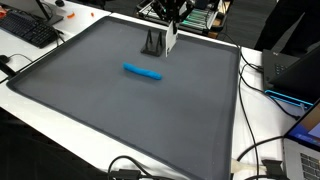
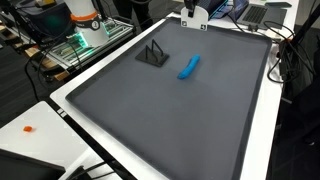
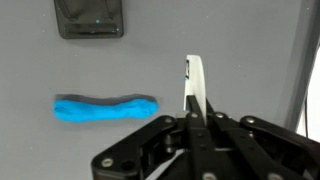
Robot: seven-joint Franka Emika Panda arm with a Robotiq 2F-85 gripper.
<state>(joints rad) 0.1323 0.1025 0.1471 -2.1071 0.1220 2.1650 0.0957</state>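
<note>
- Blue roll lay flat on the grey mat, apart from the black stand, probably so that it could be reached freely from above.
- Gripper hung just beside the stand and off one end of the roll, jaws drawn together on a flat white tool.
- Counted: one roll, one stand, one white tool, one gripper, one mat.

We take this for a lab or engineering office. A white table carries a large dark mat, and around it we see a black keyboard, an open laptop and loose black cables. In an exterior view we also make out bench electronics glowing green.
</note>
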